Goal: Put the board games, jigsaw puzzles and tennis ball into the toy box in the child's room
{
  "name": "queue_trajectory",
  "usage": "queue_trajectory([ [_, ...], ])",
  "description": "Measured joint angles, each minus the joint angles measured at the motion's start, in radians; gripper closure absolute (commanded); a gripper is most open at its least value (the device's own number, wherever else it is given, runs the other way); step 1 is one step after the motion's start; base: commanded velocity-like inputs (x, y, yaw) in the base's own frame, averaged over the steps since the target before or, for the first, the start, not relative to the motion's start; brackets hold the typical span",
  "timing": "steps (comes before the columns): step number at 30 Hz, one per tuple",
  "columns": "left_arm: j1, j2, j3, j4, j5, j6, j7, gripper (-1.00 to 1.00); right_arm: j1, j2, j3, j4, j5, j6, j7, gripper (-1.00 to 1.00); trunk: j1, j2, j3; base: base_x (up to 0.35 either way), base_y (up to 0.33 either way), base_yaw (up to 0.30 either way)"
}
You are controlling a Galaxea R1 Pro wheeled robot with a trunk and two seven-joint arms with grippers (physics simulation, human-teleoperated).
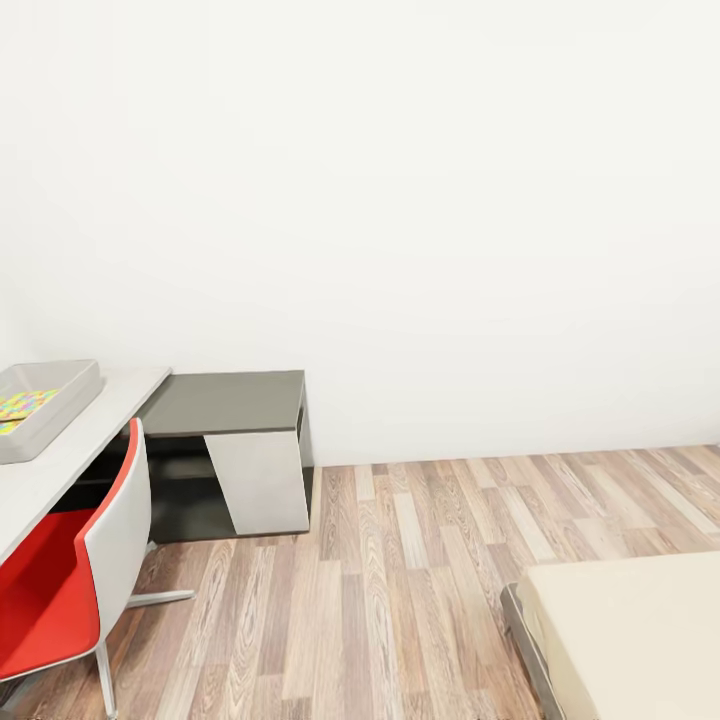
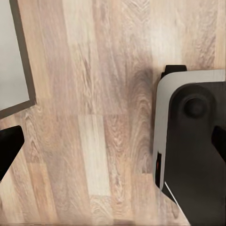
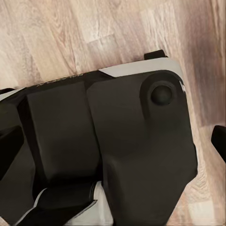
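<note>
Light grey shallow toy box (image 1: 45,405) at 9 o'clock on long white desk (image 1: 60,465), jigsaw-patterned puzzle (image 1: 22,408) inside. Beige bed (image 1: 630,630) at 4 o'clock. Claw states: both open and empty. Judgement: in transit; steer wide round red chair (image 1: 60,590), face bed squarely before reaching.

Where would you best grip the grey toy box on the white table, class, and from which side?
Grip the toy box by its thin rim, from above. Its sloping walls likely give poor hold, and a jigsaw puzzle lies inside; the near long rim, facing the red chair, looks easiest to reach.
</note>
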Motion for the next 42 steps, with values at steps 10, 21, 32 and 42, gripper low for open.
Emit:
queue_trajectory([
  [10,0.022,-0.005,0.002,0.001,0.002,0.003,0.001,-1.0,0.026,-0.007,0.0,0.016,0.061,0.001,-0.082,-1.0,0.0,0.0,-0.016,0.0,0.0,0.0],
  [21,0.029,-0.045,0.009,0.001,0.003,0.011,0.005,-1.0,0.064,-0.03,0.0,0.018,0.13,0.0,-0.18,-1.0,0.0,0.0,-0.034,0.0,0.0,0.0],
  [32,0.03,-0.095,0.009,0.001,0.002,0.014,0.116,-1.0,0.085,-0.051,-0.001,0.019,0.131,-0.045,-0.184,-1.0,0.0,0.0,-0.052,0.0,0.0,0.0],
  [42,0.032,-0.104,0.008,0.001,0.001,0.017,0.13,-1.0,0.089,-0.053,-0.002,0.02,0.125,-0.067,-0.184,-1.0,0.0,0.0,-0.061,0.0,0.0,0.0],
])
